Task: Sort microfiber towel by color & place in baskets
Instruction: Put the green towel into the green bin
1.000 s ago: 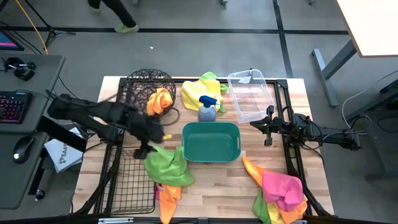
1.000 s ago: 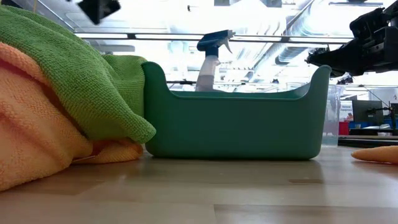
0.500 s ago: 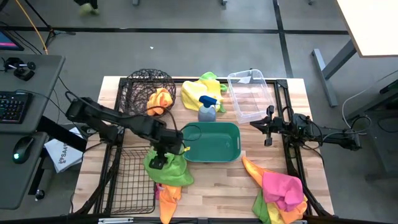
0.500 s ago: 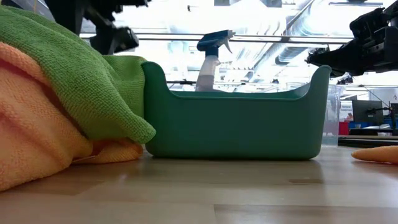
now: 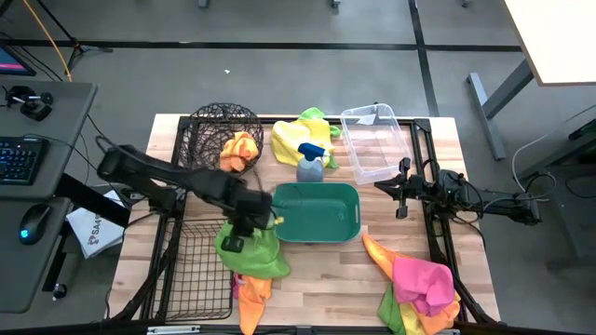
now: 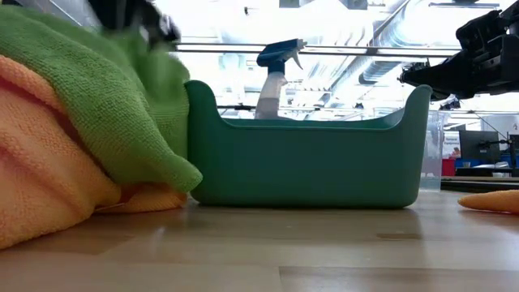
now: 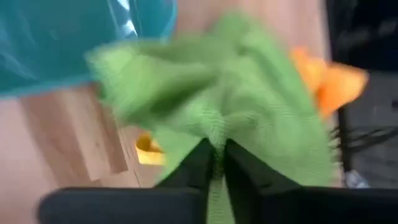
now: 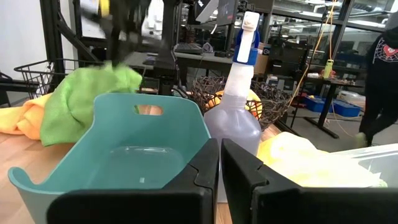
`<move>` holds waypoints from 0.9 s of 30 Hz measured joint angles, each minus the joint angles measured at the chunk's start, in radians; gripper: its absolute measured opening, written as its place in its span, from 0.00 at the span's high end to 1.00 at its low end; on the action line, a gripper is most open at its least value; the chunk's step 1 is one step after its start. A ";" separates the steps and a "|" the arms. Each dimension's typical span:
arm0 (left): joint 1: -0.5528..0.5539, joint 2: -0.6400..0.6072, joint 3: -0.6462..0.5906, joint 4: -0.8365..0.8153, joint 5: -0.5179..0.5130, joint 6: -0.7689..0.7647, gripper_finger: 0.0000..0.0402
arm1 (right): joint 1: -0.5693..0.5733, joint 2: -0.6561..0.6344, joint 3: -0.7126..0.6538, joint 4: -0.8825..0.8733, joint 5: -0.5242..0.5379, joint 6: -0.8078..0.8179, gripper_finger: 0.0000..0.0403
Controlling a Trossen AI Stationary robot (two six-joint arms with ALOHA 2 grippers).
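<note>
Left tool (image 5: 235, 244) pinches the lime green microfiber towel (image 5: 253, 249), which lies on an orange cloth (image 5: 251, 293) beside the teal-green plastic tub (image 5: 317, 212) on the wooden desk (image 5: 326, 279). Right tool (image 5: 402, 190), fingers nearly together and empty, hangs beside the clear plastic bin (image 5: 374, 141).

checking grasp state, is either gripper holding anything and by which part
The left gripper is shut on the green towel, pinching a fold near its middle. The right gripper holds nothing.

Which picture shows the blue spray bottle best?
The right wrist view: the spray bottle stands close and whole beside the teal tub. The high view shows it small from above; the low view shows only its top behind the tub; the left wrist view misses it.
</note>
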 joint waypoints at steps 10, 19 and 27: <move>0.002 -0.191 0.141 0.408 -0.274 0.170 1.00 | 0.000 0.000 0.000 0.000 0.000 0.000 0.97; 0.002 -0.090 0.140 0.984 -0.408 0.368 1.00 | 0.000 0.000 0.000 0.000 0.000 0.001 0.97; 0.045 -0.028 0.140 1.349 -0.446 0.477 1.00 | 0.000 0.000 0.000 0.000 0.000 0.001 0.97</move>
